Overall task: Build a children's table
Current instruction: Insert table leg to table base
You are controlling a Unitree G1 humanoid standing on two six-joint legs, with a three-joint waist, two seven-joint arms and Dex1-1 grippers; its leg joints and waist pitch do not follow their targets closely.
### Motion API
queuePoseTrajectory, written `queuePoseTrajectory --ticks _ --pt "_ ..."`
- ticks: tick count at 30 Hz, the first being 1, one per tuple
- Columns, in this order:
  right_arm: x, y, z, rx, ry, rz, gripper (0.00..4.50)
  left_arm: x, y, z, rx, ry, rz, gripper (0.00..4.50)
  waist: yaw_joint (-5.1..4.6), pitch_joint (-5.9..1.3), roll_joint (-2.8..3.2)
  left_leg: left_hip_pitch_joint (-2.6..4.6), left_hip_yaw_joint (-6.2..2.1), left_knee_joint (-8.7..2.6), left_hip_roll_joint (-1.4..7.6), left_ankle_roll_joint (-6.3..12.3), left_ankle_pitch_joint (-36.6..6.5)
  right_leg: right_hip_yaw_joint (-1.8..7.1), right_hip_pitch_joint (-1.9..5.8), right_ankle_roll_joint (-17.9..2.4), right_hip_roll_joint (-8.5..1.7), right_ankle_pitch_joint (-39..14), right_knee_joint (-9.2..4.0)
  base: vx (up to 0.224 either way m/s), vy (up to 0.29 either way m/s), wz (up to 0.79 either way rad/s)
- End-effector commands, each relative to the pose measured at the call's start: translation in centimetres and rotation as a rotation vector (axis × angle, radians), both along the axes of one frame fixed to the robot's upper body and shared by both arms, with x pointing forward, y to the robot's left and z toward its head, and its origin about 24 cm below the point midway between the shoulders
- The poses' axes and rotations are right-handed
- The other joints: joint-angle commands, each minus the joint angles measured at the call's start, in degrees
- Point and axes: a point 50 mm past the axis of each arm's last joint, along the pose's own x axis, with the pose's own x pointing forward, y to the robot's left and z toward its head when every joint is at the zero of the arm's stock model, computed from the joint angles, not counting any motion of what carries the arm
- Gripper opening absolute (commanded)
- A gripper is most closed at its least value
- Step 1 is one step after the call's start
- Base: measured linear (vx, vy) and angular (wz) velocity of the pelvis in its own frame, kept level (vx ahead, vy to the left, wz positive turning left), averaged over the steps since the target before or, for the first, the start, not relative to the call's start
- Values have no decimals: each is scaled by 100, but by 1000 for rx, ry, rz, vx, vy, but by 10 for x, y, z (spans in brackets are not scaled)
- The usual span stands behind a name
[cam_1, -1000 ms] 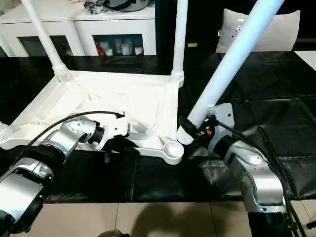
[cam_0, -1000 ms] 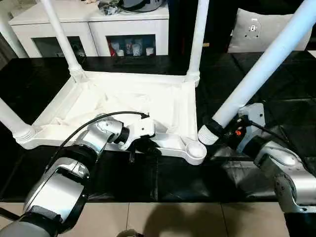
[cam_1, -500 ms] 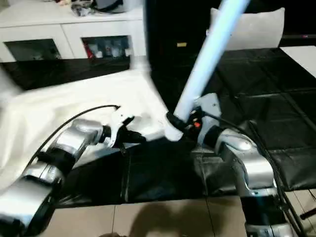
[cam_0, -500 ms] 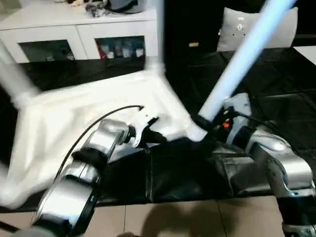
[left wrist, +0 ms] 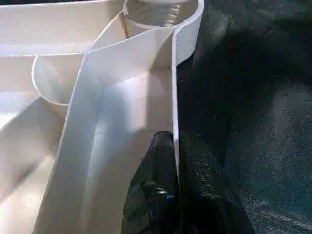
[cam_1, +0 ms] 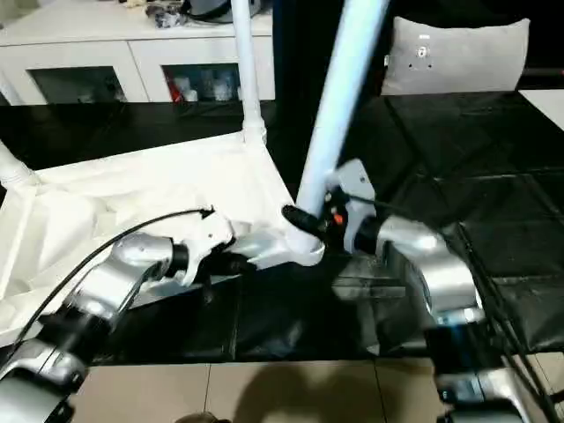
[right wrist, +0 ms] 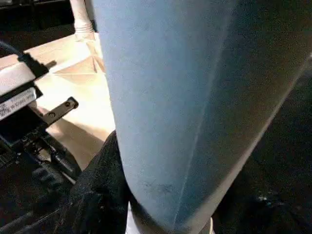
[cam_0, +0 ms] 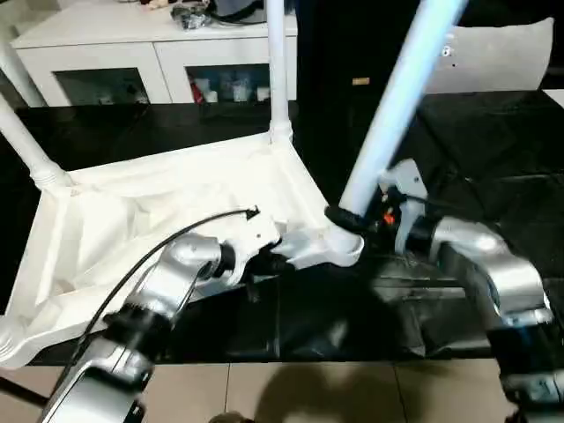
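Black mat on a work table, white cabinet at the far side. We see the table top lying upside down on the mat, ribbed underside up, its near-right corner lying flat. Our left gripper reaches in low from the near left, pinched tight on the near rim. Our right gripper comes in from the right, clamped on the fourth leg near its base; the leg's long axis runs up and leans far-right, base at the corner socket.

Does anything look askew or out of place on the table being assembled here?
Only the fourth leg: held by the right gripper, it leans at the near corner socket, unlike the far leg standing straight.
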Motion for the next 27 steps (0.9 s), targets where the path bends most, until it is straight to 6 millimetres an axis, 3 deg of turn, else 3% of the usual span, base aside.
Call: queuePoseTrajectory --ticks 1,2,8,16,27 --pt "0 1 -4 -35 52 48 187 -8 3 -6 -19 33 -44 0 28 -358 -185 13 -136 -304 383 607 -270 379 297 -708 -661 -1046 -450 0 0 0" --pt "0 1 -4 -37 55 48 187 -8 3 -6 -21 34 -47 0 24 -360 -216 7 -134 -305 380 623 -237 377 299 -711 -655 -1006 -451 0 0 0" --pt "7 3 -14 -56 99 41 186 -18 5 -5 -13 57 -160 0 31 -350 -189 29 -128 -311 394 585 -319 375 266 -769 -655 -1095 -456 0 0 0" --pt "6 8 -20 -63 183 134 186 -19 7 -3 8 52 -202 0 30 -352 -234 34 -125 -314 401 519 -369 383 284 -891 -660 -906 -421 0 0 0" --pt "10 0 -36 -42 280 116 186 -16 8 -1 22 40 -215 0 25 -368 -241 49 -134 -320 424 461 -426 376 290 -1058 -664 -596 -389 0 0 0"
